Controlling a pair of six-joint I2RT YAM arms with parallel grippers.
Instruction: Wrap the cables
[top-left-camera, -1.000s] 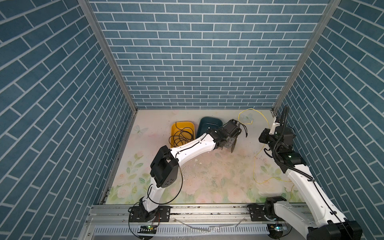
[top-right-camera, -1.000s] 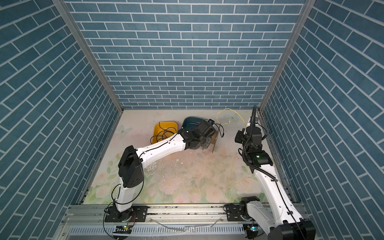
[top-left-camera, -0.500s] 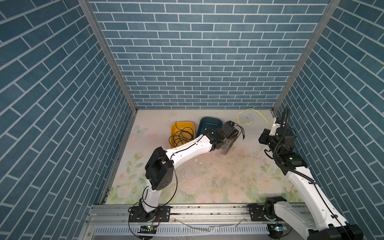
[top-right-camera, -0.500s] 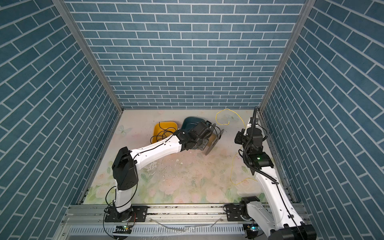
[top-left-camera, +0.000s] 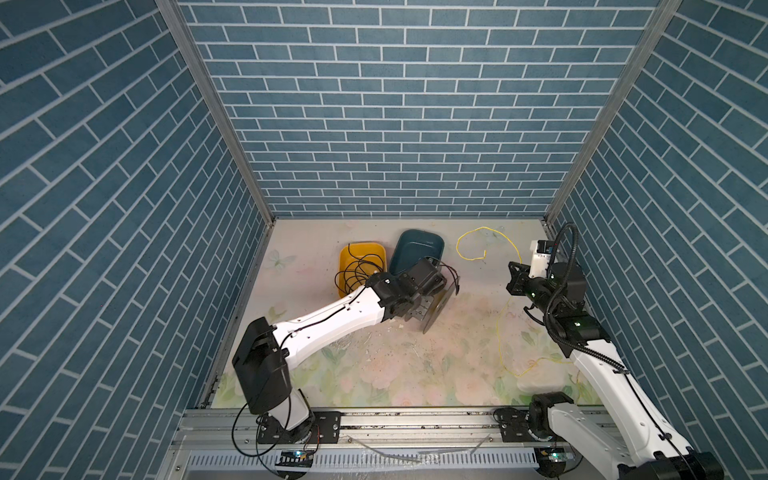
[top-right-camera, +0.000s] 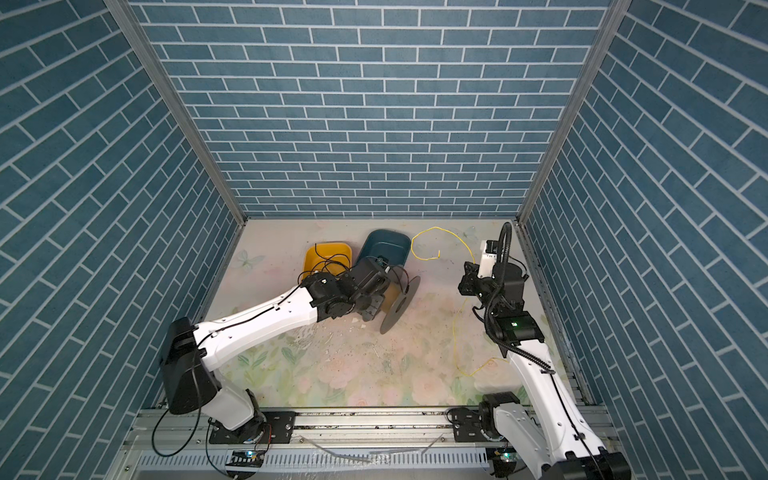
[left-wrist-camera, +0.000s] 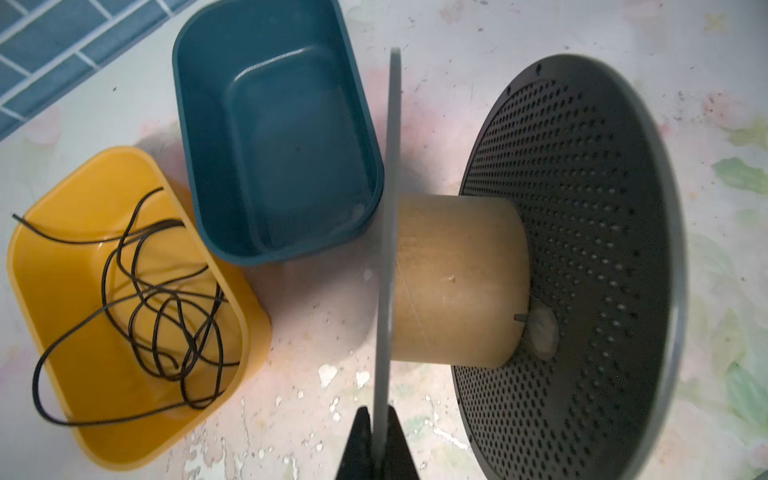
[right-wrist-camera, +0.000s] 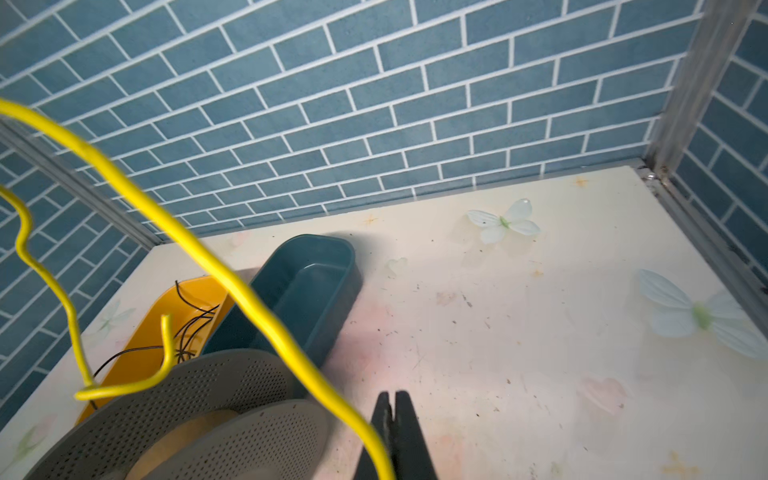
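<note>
Fingers on both arms are clenched. The left fingers (left-wrist-camera: 359, 444) pinch the thin grey edge of one flange of a spool (left-wrist-camera: 457, 282). Its cardboard core is bare, and its other, perforated flange stands on the far side of the core from the grip. Beyond these fingers on the tabletop (left-wrist-camera: 457, 62) a teal bin (left-wrist-camera: 286, 158) sits just beside the gripped flange. Next to it a yellow bin (left-wrist-camera: 83, 415) holds a tangle of black wires (left-wrist-camera: 166, 316). The right fingers (right-wrist-camera: 409, 436) are closed on a cable (right-wrist-camera: 245, 295). A bright yellow strand rises from the grip and curls into an open loop ahead of them. In both top views a paler length trails from the grip down onto the tabletop beside the right arm.
</note>
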